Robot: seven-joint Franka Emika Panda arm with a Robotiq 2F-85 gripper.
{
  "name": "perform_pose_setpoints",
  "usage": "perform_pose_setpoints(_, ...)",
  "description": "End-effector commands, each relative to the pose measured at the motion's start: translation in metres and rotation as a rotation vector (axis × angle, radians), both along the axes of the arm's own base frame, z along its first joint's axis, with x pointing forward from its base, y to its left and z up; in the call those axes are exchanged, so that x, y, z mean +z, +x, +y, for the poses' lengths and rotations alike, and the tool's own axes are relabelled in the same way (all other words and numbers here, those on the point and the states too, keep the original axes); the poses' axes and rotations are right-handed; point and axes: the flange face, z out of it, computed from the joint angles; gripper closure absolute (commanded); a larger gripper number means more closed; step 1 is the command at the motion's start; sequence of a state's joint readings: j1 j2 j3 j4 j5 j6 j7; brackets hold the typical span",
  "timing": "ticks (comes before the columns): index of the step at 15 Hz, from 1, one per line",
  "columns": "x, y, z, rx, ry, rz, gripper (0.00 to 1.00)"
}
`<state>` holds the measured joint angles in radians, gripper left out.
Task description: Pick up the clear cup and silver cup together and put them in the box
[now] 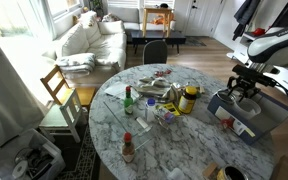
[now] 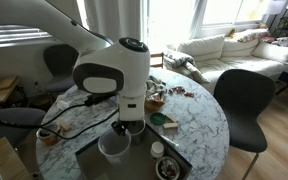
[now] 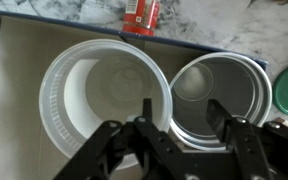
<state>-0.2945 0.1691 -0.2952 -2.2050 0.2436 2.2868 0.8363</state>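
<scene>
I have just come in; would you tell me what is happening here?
A robot arm has its pincer over two cups that stand side by side in the grey box: the clear cup and the silver cup. One finger reaches into each cup, with the neighbouring rims between them. It is not gripping them.

I can make out no words or numbers; the label on the red can (image 3: 140,14) is too blurred.

A home living room: sofa (image 1: 89,42), dining table (image 1: 199,140)
</scene>
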Motion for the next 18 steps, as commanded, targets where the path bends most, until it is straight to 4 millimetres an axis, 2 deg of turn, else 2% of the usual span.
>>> perform_pose_setpoints(1, 0.030, -0.006, -0.001, -0.015, -0.004, 0.002, 0.09)
perform_pose_setpoints(2, 0.042, -0.007, 0.000, -0.016, -0.005, 0.000, 0.01)
perform_pose_setpoints(4, 0.069, -0.013, 0.002, 0.001, 0.000, 0.004, 0.00)
perform_pose_setpoints(8, 0.115, -0.031, 0.008, 0.195, 0.023, 0.094, 0.00)
perform_pose_setpoints(12, 0.152, -0.040, 0.017, 0.347, 0.005, 0.159, 0.00)
perform_pose_setpoints(16, 0.181, -0.040, 0.026, 0.456, -0.047, 0.136, 0.00)
perform_pose_setpoints(17, 0.170, -0.035, 0.021, 0.405, -0.029, 0.131, 0.00)
perform_pose_setpoints(18, 0.175, -0.034, 0.022, 0.411, -0.035, 0.124, 0.00)
